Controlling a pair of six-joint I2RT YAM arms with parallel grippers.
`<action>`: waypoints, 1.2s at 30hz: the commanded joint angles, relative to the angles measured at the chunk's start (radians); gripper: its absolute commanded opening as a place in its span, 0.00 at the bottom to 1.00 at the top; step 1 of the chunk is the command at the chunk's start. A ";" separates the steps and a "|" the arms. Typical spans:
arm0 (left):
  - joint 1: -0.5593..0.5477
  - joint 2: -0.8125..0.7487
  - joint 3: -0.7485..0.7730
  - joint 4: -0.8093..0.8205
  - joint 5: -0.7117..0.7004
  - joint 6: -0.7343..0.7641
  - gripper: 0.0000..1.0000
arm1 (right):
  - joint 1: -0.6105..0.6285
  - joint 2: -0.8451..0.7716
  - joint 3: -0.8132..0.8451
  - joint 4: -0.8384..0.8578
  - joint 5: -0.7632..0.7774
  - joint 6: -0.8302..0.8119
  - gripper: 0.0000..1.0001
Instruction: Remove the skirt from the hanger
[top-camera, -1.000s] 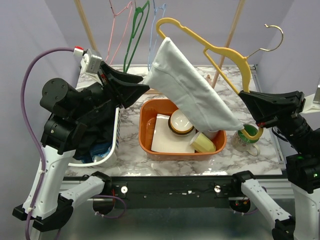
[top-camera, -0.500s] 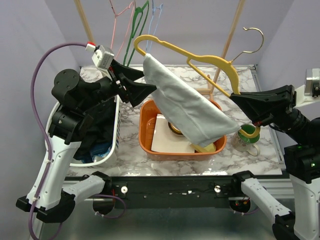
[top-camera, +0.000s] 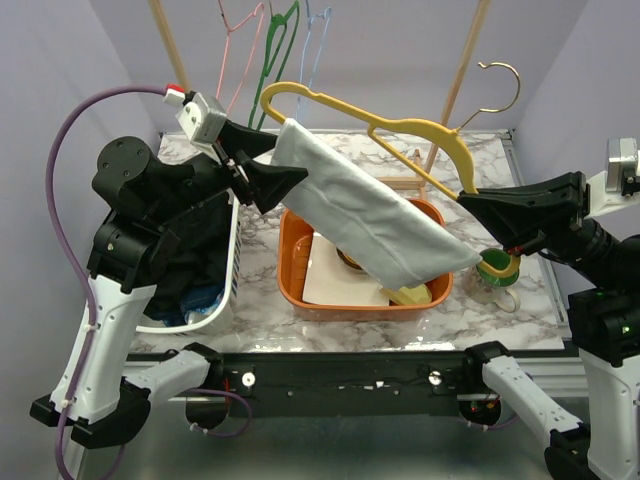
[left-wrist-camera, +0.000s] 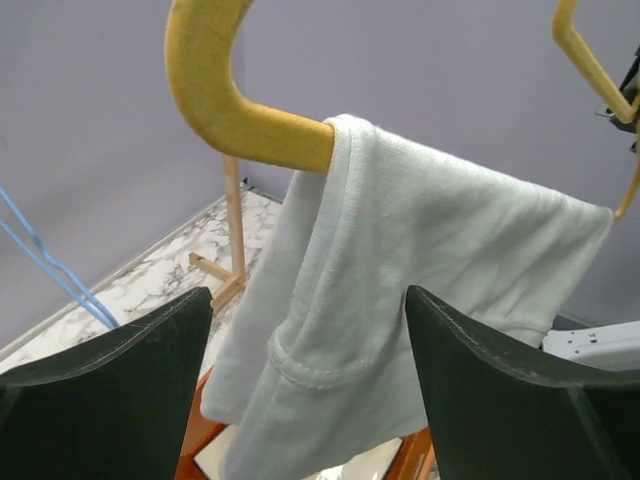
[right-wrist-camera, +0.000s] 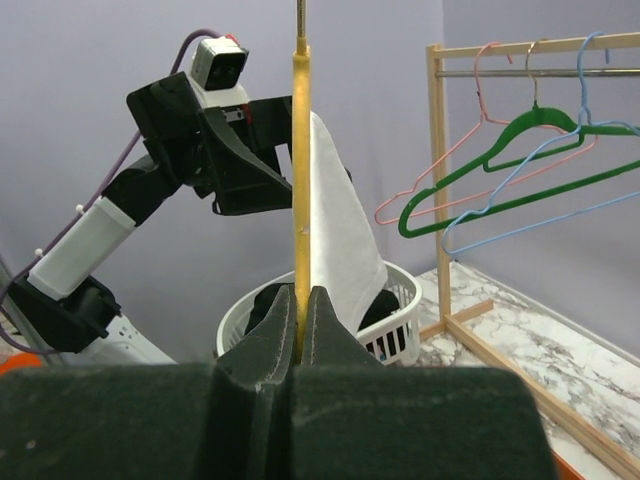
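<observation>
The hanger (top-camera: 400, 133) is clenched by the right gripper (top-camera: 466, 205) at 3 o'clock; the skirt (top-camera: 360, 225) is flanked by the wide-open left gripper (left-wrist-camera: 308, 300)

The lower bar of the hanger (top-camera: 400, 128) is hidden inside the skirt (top-camera: 360, 225), and much of what lies in the orange bin (top-camera: 288, 270) is covered by it. The white basket (top-camera: 229, 285) is largely masked by the left arm (top-camera: 150, 215). In the left wrist view the hanger's curve is cut off at the top edge, the left fingers (left-wrist-camera: 110, 350) at the bottom. Below the right fingers (right-wrist-camera: 265, 345) the hanger's end can be seen.
</observation>
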 joint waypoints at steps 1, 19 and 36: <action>0.000 -0.018 -0.034 0.063 0.104 -0.046 0.69 | -0.007 0.001 0.009 0.066 0.011 0.003 0.01; 0.000 -0.051 -0.106 0.265 0.207 -0.327 0.00 | -0.006 -0.005 -0.066 0.030 0.163 -0.066 0.01; 0.000 -0.077 -0.149 0.322 0.207 -0.388 0.00 | -0.006 0.003 -0.088 0.056 0.226 -0.056 0.01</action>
